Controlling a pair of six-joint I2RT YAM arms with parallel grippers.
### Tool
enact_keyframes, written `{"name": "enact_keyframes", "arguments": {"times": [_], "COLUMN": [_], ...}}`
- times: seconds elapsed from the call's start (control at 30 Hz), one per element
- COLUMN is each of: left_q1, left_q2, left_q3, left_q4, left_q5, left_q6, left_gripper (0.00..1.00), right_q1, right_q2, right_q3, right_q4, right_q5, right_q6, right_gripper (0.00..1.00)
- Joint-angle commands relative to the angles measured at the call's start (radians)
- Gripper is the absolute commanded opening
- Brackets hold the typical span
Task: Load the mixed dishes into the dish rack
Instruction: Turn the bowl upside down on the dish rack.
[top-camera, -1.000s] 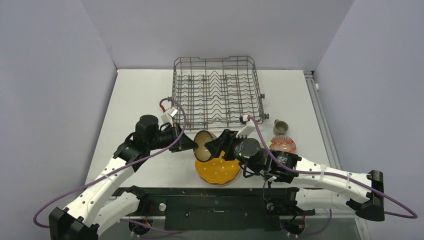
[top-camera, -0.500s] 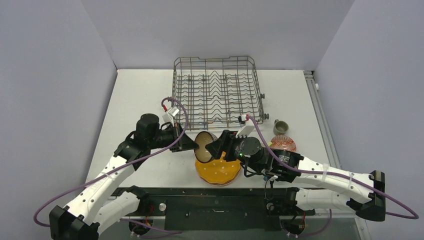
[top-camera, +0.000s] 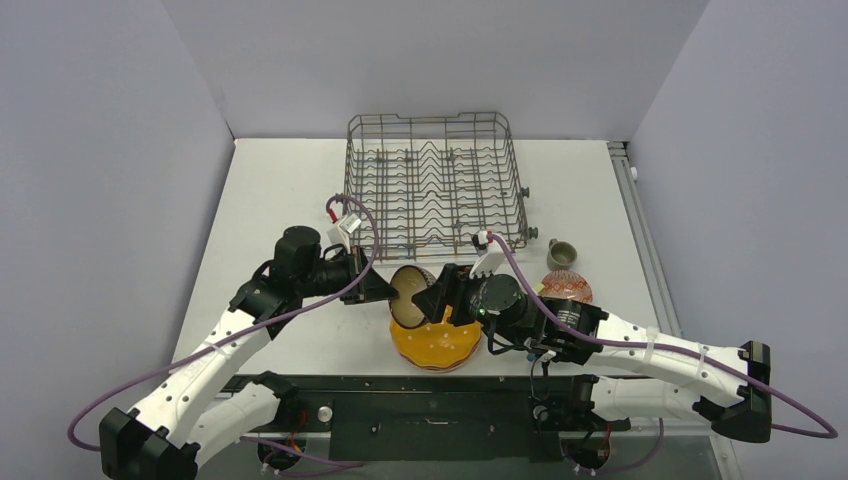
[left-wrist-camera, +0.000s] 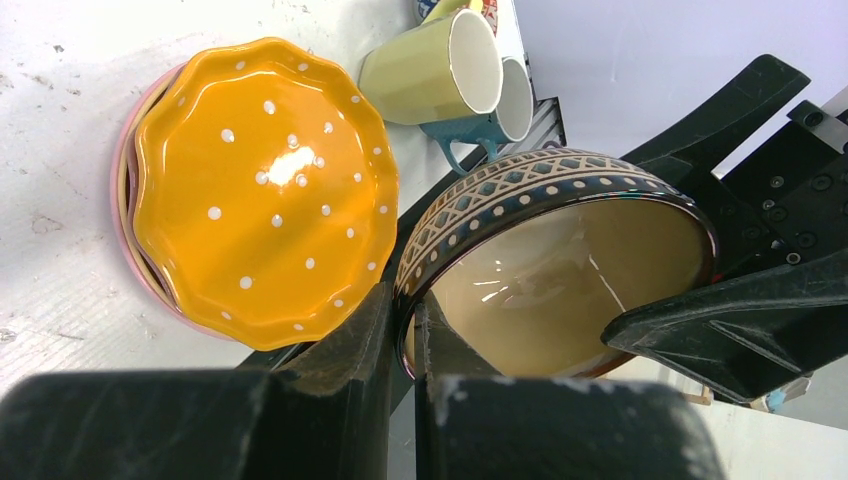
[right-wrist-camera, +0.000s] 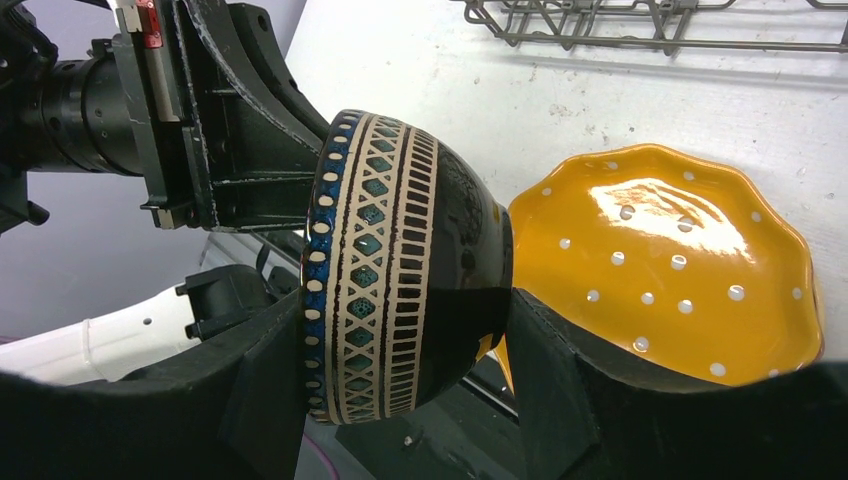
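Dish rack (top-camera: 435, 185) sits at the far middle of the white table (top-camera: 270, 200), its back rim close to the rear wall and its rows of upright tines in plain view from above. Bare tabletop runs along the rack's left side down to the left arm. On the right there is a narrower strip between the rack and the table edge, where a grey mug (top-camera: 560, 252) stands just off the near right corner.

At the near edge of the table lies a stack of scalloped plates with the orange plate (top-camera: 435, 343) on top. The left wrist view shows a pink rim (left-wrist-camera: 122, 200) peeking out beneath it.

Dark brown bowl (top-camera: 408, 295), with a patterned band and a cream inside, is lifted and tipped on its side. It hangs over the far left edge of the stack, a little short of the rack's near rim.

Left gripper (top-camera: 385, 290) is nearly closed, pinching the bowl's rim between its fingers (left-wrist-camera: 350, 370). Right gripper (top-camera: 437, 297) stands wide with the bowl between its jaws, one finger by the rim and one by the foot; I cannot tell whether it presses.

Pale-yellow mug (left-wrist-camera: 430, 65) and blue mug (left-wrist-camera: 490, 115) touch each other beyond the stack.
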Motion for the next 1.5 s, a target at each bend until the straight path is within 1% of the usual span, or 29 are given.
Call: {"name": "enact_keyframes", "arguments": {"times": [0.0, 0.3, 0.43, 0.47, 0.5, 0.53, 0.57, 0.6, 0.63, 0.67, 0.7, 0.87, 1.0, 1.2, 1.47], "left_q1": [-0.001, -0.001, -0.001, -0.001, -0.001, -0.001, -0.001, -0.001, -0.001, -0.001, -0.001, -0.001, -0.001, -0.001, -0.001], "left_q2": [0.003, 0.012, 0.017, 0.019, 0.021, 0.021, 0.024, 0.025, 0.029, 0.031, 0.033, 0.038, 0.04, 0.031, 0.025], "left_q3": [0.075, 0.069, 0.07, 0.071, 0.072, 0.073, 0.074, 0.076, 0.078, 0.081, 0.082, 0.094, 0.096, 0.071, 0.048], "left_q4": [0.059, 0.068, 0.07, 0.072, 0.071, 0.071, 0.071, 0.071, 0.068, 0.066, 0.065, 0.047, 0.033, 0.037, 0.038], "left_q5": [0.026, 0.027, 0.028, 0.029, 0.03, 0.033, 0.034, 0.037, 0.039, 0.04, 0.039, 0.035, 0.029, 0.022, 0.025], "left_q6": [-0.033, -0.038, -0.038, -0.038, -0.038, -0.037, -0.037, -0.037, -0.036, -0.034, -0.031, -0.024, -0.018, -0.022, -0.019], "left_gripper": [0.0, 0.0, 0.0, 0.0, 0.0, 0.0, 0.0, 0.0, 0.0, 0.0, 0.0, 0.0, 0.07, 0.24, 0.31], "right_q1": [0.018, 0.019, 0.021, 0.021, 0.023, 0.023, 0.024, 0.024, 0.024, 0.024, 0.025, 0.026, 0.025, 0.022, 0.01], "right_q2": [-0.019, -0.034, -0.03, -0.028, -0.027, -0.026, -0.025, -0.024, -0.024, -0.025, -0.026, -0.044, -0.068, -0.086, -0.07], "right_q3": [0.034, 0.017, 0.016, 0.016, 0.016, 0.016, 0.017, 0.017, 0.017, 0.018, 0.018, 0.018, 0.015, 0.028, 0.063], "right_q4": [0.055, 0.085, 0.096, 0.099, 0.101, 0.103, 0.103, 0.102, 0.102, 0.1, 0.096, 0.085, 0.077, 0.06, 0.023], "right_q5": [-0.104, -0.118, -0.132, -0.138, -0.141, -0.148, -0.152, -0.154, -0.154, -0.153, -0.148, -0.122, -0.089, -0.024, 0.024], "right_q6": [-0.048, -0.047, -0.052, -0.054, -0.056, -0.059, -0.06, -0.062, -0.063, -0.063, -0.063, -0.066, -0.063, -0.05, -0.047], "right_gripper": [0.51, 0.54, 0.54, 0.51, 0.49, 0.39, 0.34, 0.21, 0.14, 0.02, 0.0, 0.0, 0.0, 0.0, 0.0]}}
